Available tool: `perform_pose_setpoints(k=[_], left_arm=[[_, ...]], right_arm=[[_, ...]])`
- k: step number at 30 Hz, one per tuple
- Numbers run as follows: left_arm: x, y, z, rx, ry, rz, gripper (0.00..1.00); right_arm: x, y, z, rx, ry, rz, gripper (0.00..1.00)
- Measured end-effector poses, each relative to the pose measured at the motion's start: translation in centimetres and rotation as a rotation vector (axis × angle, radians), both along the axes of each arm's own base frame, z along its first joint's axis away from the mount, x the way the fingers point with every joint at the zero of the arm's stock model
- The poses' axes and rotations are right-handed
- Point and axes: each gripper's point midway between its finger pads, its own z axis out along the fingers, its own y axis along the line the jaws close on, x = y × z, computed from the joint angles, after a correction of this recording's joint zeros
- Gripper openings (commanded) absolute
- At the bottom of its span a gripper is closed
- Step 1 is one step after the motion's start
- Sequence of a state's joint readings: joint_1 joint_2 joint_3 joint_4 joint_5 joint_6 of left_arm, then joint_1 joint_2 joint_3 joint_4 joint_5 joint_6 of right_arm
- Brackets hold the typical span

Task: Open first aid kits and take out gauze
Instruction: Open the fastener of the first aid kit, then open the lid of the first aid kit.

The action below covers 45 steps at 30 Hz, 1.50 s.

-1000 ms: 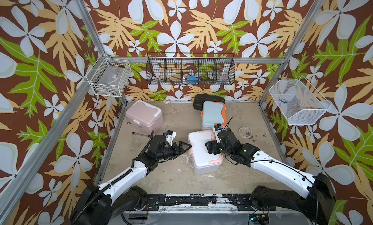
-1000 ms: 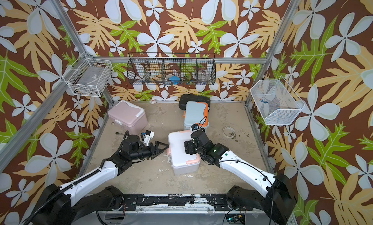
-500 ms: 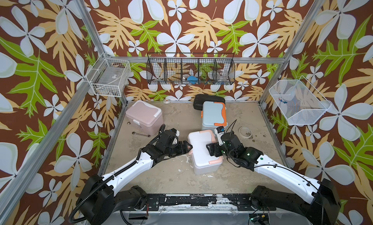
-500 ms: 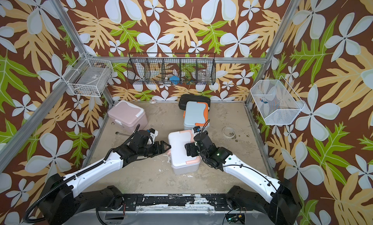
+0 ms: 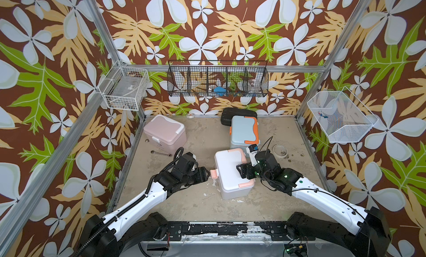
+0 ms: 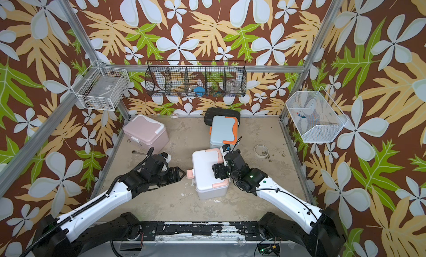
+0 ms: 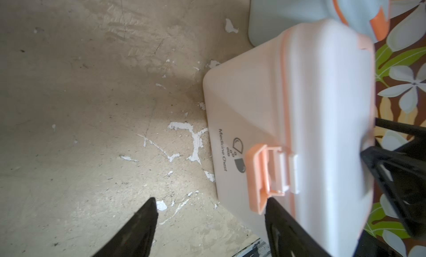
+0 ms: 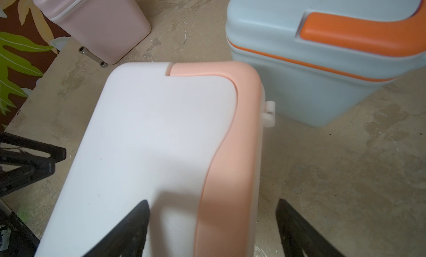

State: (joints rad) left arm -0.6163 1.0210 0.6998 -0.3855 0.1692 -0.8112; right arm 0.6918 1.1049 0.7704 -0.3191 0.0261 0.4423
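The white first aid kit with peach trim point(image 5: 230, 175) point(image 6: 205, 175) stands mid-floor, lid down. Its peach latch point(image 7: 260, 175) sticks out from the front wall. My left gripper point(image 5: 207, 174) point(image 7: 211, 205) is open at that latch, one fingertip point(image 7: 274, 207) just under its edge, the other over bare floor. My right gripper point(image 5: 242, 172) point(image 8: 212, 205) is open over the lid's far side, straddling the peach handle point(image 8: 230, 152). The light blue kit point(image 5: 243, 131) and the pink kit point(image 5: 164, 132) stand shut behind. The gauze is out of view.
A flat black ribbed case point(image 5: 237, 114) lies behind the blue kit. A tape roll point(image 5: 280, 150) lies right of the kits, a small wrench point(image 5: 161, 153) near the pink kit. Wire baskets point(image 5: 217, 81) hang on the walls above the floor.
My left arm has drawn back and turned its wrist, bringing the gripper down and away from the white kit's front wall with the jaws a little narrower. The right gripper has barely moved.
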Motion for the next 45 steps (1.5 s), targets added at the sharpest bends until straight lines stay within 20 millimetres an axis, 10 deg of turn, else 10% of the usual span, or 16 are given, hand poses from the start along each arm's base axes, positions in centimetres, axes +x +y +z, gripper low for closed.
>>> perform_pose_setpoints(k=[8,22,45], left_arm=[[0.5,-3.5,7.5,-0.194,-0.119,-0.092,0.79],[-0.1,-5.1,4.3,-0.225,-0.051,-0.166,0.80],[-1.8,-4.9,3.3,-0.283,-0.004,-0.174,0.80]], right_arm=[[-1.1,0.0,0.3,0.015,0.039,0.036,0.81],[-5.7,1.8,-0.3,0.196,0.190,0.162,0.76],[-5.5,3.3,0.6,0.223,0.208,0.230,0.75]])
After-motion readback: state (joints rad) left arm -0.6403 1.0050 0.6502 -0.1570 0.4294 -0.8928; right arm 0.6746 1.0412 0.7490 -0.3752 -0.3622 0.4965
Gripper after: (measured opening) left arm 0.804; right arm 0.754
